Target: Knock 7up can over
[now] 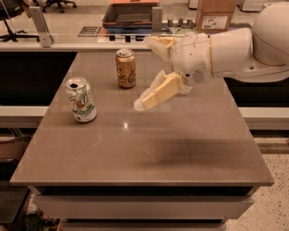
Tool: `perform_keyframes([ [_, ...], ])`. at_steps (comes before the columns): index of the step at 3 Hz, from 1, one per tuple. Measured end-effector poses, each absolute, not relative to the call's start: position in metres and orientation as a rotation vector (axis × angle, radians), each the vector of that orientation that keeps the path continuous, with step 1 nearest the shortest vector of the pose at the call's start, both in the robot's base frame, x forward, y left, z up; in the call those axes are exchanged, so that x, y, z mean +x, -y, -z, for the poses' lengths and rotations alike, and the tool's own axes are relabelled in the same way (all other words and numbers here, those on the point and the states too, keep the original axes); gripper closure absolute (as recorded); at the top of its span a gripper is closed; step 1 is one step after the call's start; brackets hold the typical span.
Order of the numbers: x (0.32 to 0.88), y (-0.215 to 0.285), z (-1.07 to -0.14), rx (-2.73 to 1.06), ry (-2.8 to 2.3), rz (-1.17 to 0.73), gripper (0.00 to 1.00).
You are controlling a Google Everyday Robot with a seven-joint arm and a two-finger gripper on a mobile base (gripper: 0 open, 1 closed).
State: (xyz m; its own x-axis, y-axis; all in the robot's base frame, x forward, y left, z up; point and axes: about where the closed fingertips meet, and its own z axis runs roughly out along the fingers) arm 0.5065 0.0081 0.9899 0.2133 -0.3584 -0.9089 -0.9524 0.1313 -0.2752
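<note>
The 7up can (pixel 81 100), white and green with a silver top, stands upright on the left part of the grey table (pixel 149 149). My gripper (pixel 142 73) hangs above the table's middle, to the right of the can and well apart from it. Its two cream fingers point left and stand wide apart, with nothing between them. The lower finger (pixel 158 92) slants down toward the table top.
A gold-orange can (pixel 126 67) stands upright at the back, just left of the gripper. Something of clear plastic (pixel 184 89) shows partly behind the gripper's wrist. A counter with a tray (pixel 131 13) and a cardboard box (pixel 216 13) runs behind the table.
</note>
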Motion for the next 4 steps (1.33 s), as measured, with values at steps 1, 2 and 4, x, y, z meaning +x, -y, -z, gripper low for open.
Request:
perform_keyframes([
  [1, 0.525, -0.018, -0.975, -1.368, -1.344, -0.758, 0.00],
  [2, 0.544, -0.033, -0.955, -1.282, -1.340, -0.809, 0.00],
  [4, 0.563, -0.081, -0.936, -1.214, -1.302, -0.829, 0.00],
])
